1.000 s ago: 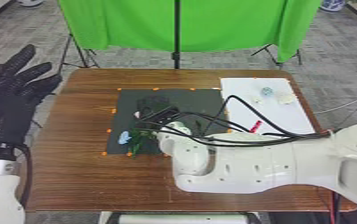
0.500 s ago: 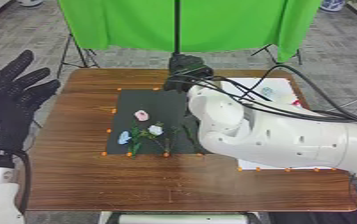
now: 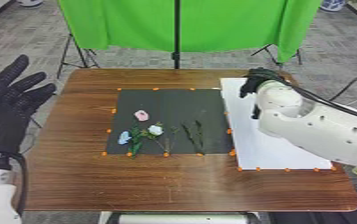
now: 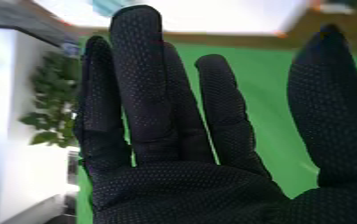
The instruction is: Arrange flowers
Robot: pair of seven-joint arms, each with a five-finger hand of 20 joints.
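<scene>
Nearest me, at the left of the head view, my left hand [image 3: 6, 107] is held up with its fingers straight and spread beside the brown table [image 3: 157, 192]. Just past the table's bare near strip, on the near part of the black mat [image 3: 170, 100], I have a blue flower [image 3: 125, 138] toward the left corner, with green leaves [image 3: 136, 144] beside it. To the right of that, and slightly farther off, lies a white flower [image 3: 155, 130], and right of it two slender green stems [image 3: 189, 136] run side by side. A pink flower [image 3: 142, 115] lies a little beyond the white one. Right of the mat is the white sheet [image 3: 285, 155], and my white right arm [image 3: 312, 127] crosses above it to bring my right hand [image 3: 261, 80] over its far part. From the right wrist view I can tell that the right hand [image 4: 188, 192] is open, fingers straight and thumb well apart from them. Near a fingertip there is a cut-off pale blue shape [image 4: 110, 5], probably a flower on the sheet. Farther back, behind the table, I see a green cloth [image 3: 117, 25] hanging with a dark pole [image 3: 177, 30] in front of it.
</scene>
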